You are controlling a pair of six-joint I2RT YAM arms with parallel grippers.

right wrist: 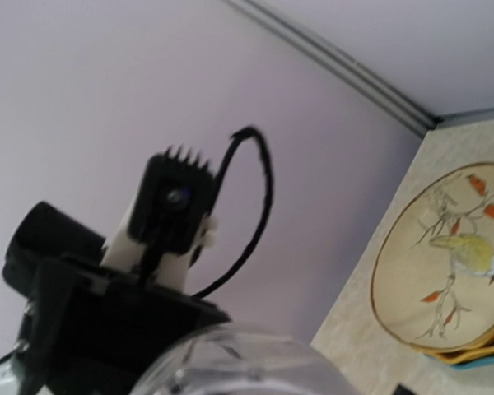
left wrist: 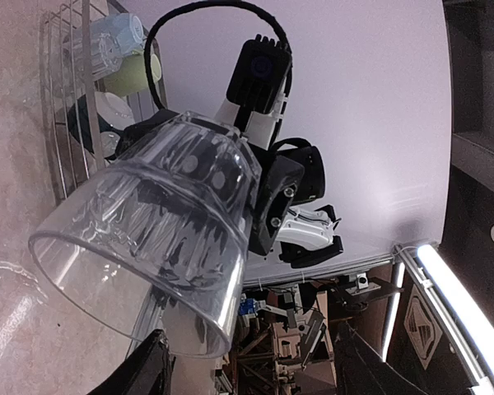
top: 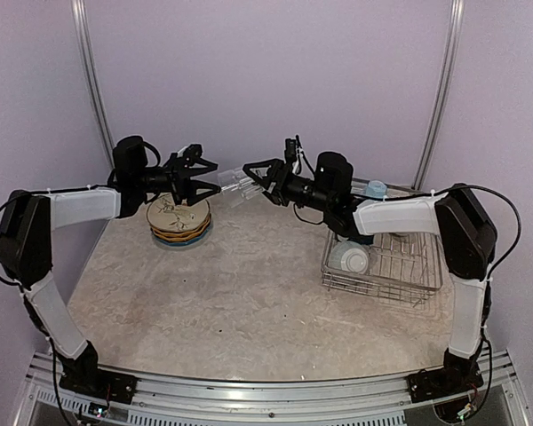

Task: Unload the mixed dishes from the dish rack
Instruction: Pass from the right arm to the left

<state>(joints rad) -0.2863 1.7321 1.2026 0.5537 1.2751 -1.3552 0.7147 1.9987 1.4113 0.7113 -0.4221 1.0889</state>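
— 1 glass tumbler (top: 234, 186) hangs midair above the bench (top: 249, 311): right tool (top: 251, 175) clamped on its base, left tool (top: 211, 182) jaws apart at its rim. Risk?
— Early release: it drops and shatters.

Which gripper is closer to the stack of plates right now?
Left. The left gripper hangs well above the stack of plates, near its far right side. The right gripper is farther right, on the other side of the clear glass tumbler.
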